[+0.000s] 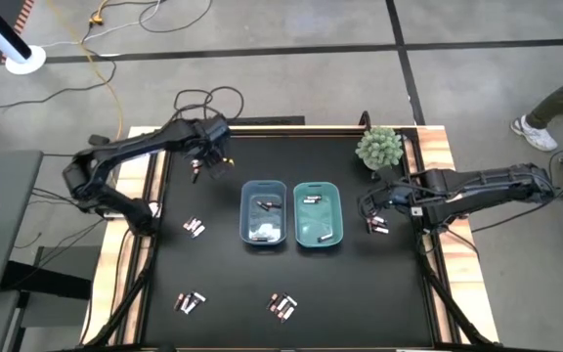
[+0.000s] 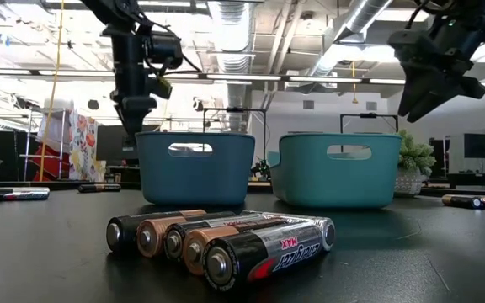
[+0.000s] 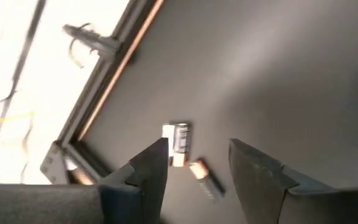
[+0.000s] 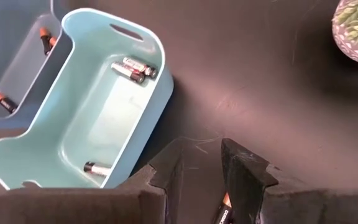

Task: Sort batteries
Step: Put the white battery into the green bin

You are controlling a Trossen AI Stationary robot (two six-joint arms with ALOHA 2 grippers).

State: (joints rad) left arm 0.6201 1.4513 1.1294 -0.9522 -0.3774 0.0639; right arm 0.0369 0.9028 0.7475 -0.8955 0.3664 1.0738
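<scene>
Batteries lie in small groups on the black table [image 1: 223, 264]: three [image 3: 179, 143] at the far left, some [image 1: 194, 227] at the left, some [image 1: 377, 226] at the right, and two groups [image 1: 191, 301] [image 1: 281, 306] near the front edge. The front group fills the low view [image 2: 226, 240]. More batteries lie inside the blue bin [image 1: 263, 212] and the teal bin [image 1: 318, 215]. My left gripper [image 3: 197, 158] hangs open above the three far-left batteries, touching nothing. My right gripper [image 4: 201, 163] stands right of the teal bin [image 4: 79, 106], fingers a little apart and empty, with a battery [image 4: 224, 214] on the table below it.
A small potted plant [image 1: 378, 147] stands at the far right of the table, close behind my right arm. The two bins sit side by side mid-table. The table's wooden rim [image 3: 114, 81] runs close to my left gripper. A person's leg and shoe [image 1: 541, 122] show beyond the right edge.
</scene>
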